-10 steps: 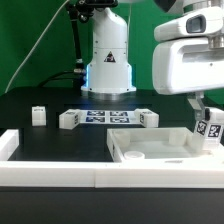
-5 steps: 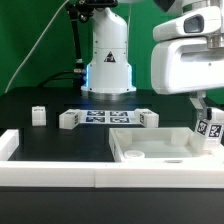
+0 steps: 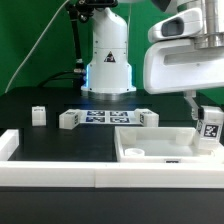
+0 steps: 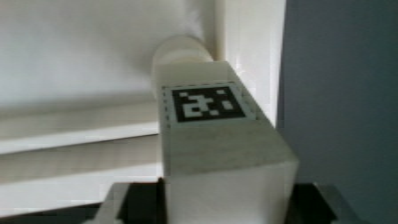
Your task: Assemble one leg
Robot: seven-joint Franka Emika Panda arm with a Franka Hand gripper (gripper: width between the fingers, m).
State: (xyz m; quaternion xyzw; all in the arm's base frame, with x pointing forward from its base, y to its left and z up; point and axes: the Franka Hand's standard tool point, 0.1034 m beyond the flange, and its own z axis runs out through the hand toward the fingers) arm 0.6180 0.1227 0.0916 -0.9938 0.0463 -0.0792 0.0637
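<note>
My gripper is shut on a leg, a short white post with a fiducial tag, held at the exterior view's right over the right edge of the large white panel. In the wrist view the held leg fills the middle, its far end at the panel's raised rim. Three more legs lie on the table: one at the far left, one left of the marker board, one right of it.
The marker board lies in front of the robot base. A low white rail runs along the table's near edge, with a raised end at the left.
The arm and the held leg have stayed nearly in place. The white panel has slid a little to the right.
</note>
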